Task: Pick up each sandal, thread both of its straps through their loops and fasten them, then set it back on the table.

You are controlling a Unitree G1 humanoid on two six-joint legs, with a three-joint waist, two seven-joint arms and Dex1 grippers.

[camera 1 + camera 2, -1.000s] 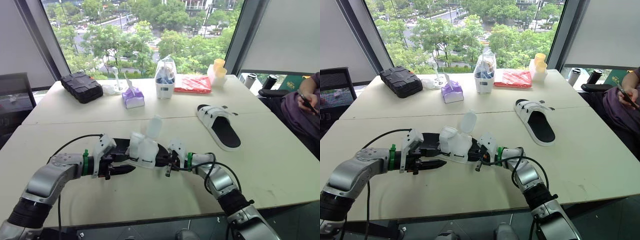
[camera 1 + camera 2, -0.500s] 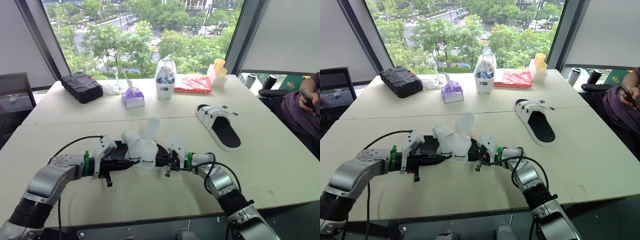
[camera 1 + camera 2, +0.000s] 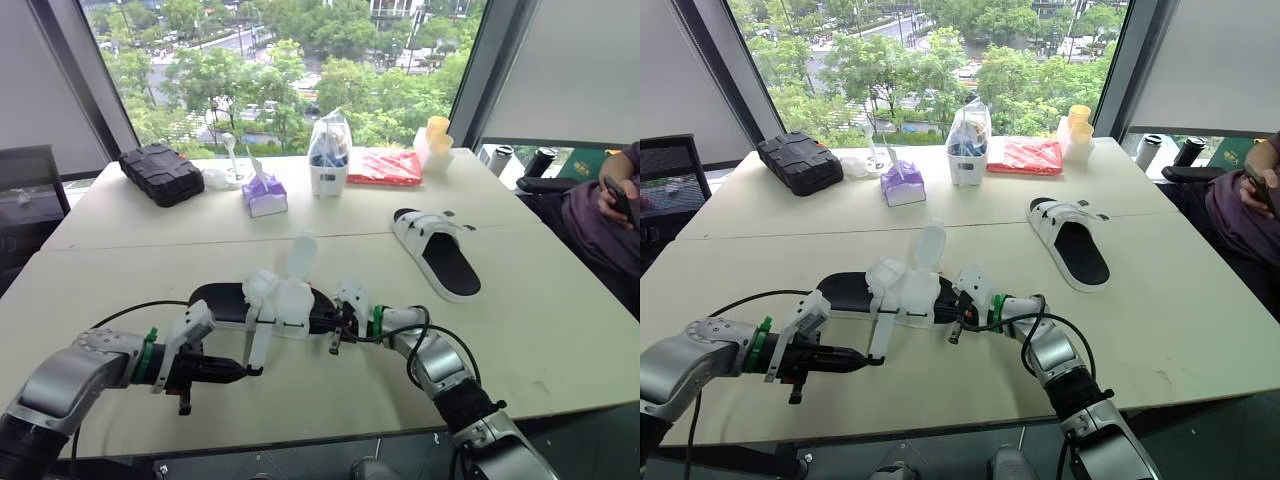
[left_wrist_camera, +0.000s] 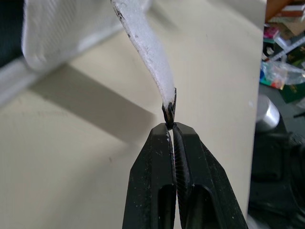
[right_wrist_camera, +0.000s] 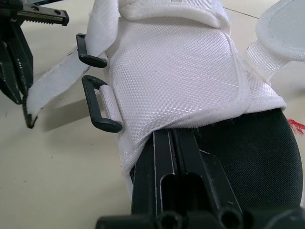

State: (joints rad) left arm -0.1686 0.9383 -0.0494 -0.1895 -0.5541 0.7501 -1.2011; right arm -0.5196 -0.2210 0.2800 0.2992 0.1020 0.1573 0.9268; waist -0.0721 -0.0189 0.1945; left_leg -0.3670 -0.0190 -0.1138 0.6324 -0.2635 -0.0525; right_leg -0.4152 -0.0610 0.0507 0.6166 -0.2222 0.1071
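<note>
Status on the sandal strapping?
Left hand shut on white fabric strap tip. Right hand shut under upper of black-soled white sandal. Other strap upright, loose. No obstruction.

Two sandals [image 3: 445, 262], two tools [image 3: 245, 370], one black case [image 3: 163, 172], one tissue box [image 3: 264, 194]

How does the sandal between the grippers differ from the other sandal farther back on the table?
The near sandal is gripped: the right gripper is shut under its upper and the left gripper pinches the tip of one strap; the far sandal lies free on the table. Only one of the near sandal's straps is loose, its flap upright; the far sandal's lie flat across it. Both are white with black footbeds.
</note>
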